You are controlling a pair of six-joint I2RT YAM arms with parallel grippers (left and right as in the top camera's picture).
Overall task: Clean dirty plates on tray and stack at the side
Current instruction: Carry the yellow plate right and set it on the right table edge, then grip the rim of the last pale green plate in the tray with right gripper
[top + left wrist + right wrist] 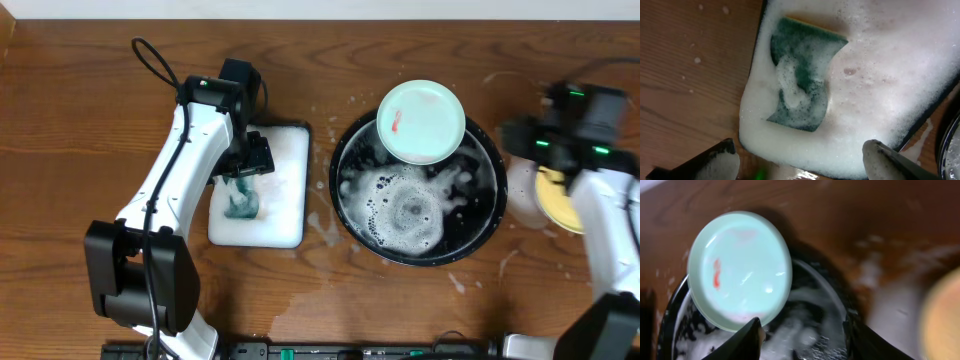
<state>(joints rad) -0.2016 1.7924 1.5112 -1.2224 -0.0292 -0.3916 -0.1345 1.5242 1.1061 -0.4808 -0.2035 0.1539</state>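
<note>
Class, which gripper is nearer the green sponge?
Left. The left gripper hovers just above the sponge on the foam tray; the right gripper sits beyond the black tray.

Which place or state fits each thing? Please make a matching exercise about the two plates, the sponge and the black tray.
1. mint-green plate
2. yellow plate
3. sponge
4. black tray

a. lies in white foam
b. holds soapy water
c. sits right of the tray
d. rests over the tray's back rim

Pairs: 1-d, 2-c, 3-a, 4-b.
</note>
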